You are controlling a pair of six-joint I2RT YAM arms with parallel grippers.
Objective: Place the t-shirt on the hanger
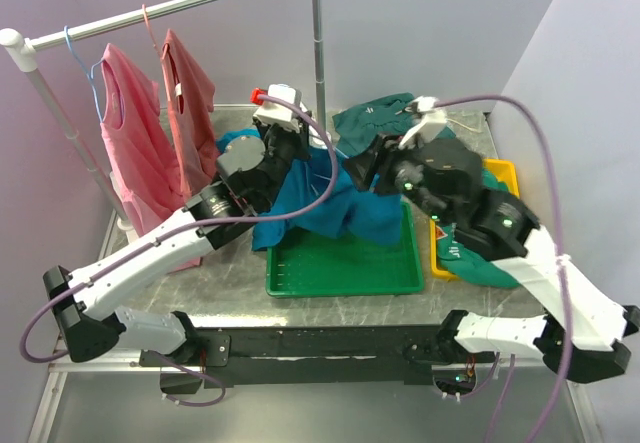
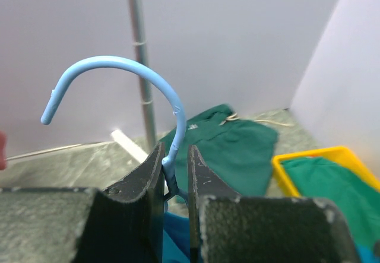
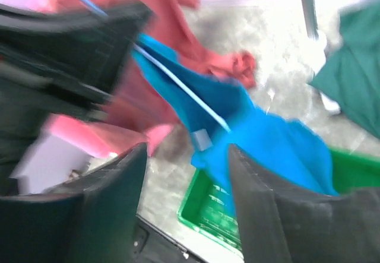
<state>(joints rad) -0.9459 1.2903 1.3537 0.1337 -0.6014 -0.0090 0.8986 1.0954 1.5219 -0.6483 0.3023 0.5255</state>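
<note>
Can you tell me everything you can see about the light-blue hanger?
The hanger is thin light-blue wire, smooth like painted metal. Its round hook points up, with the open end curling to the left in the left wrist view. The left hand pinches its neck just under the hook. Lower down, its thin wire runs across the bright blue t-shirt, though that view is blurry.
</note>
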